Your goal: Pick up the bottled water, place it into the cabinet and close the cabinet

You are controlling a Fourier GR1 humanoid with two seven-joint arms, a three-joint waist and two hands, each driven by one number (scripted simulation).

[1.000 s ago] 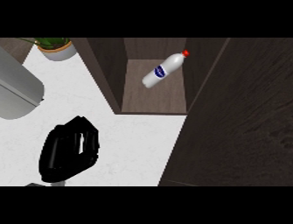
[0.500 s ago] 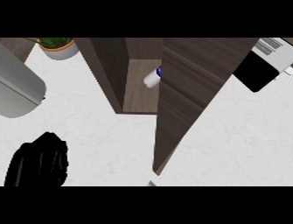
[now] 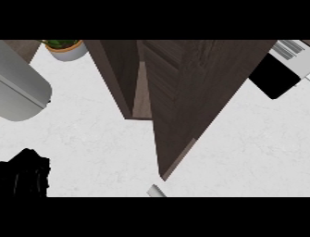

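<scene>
The dark wood cabinet (image 3: 120,74) stands on the white counter at the top centre. Its door (image 3: 184,92) is swung nearly across the opening, leaving only a thin slit of the inside (image 3: 141,90) showing. The bottled water is hidden behind the door. My left hand (image 3: 17,178) sits low at the left edge, away from the cabinet, fingers relaxed and holding nothing. My right hand does not show; a small grey piece (image 3: 157,190) pokes out below the door's near corner, and I cannot tell what it is.
A large grey rounded appliance (image 3: 10,88) fills the left side. A potted plant (image 3: 65,48) stands at the back left. A black and white device (image 3: 287,65) lies at the upper right. White counter (image 3: 253,148) spreads right of the door.
The cabinet door has swung left over the opening, and the bottle that showed inside is now hidden. My left hand has dropped toward the lower left corner.
</scene>
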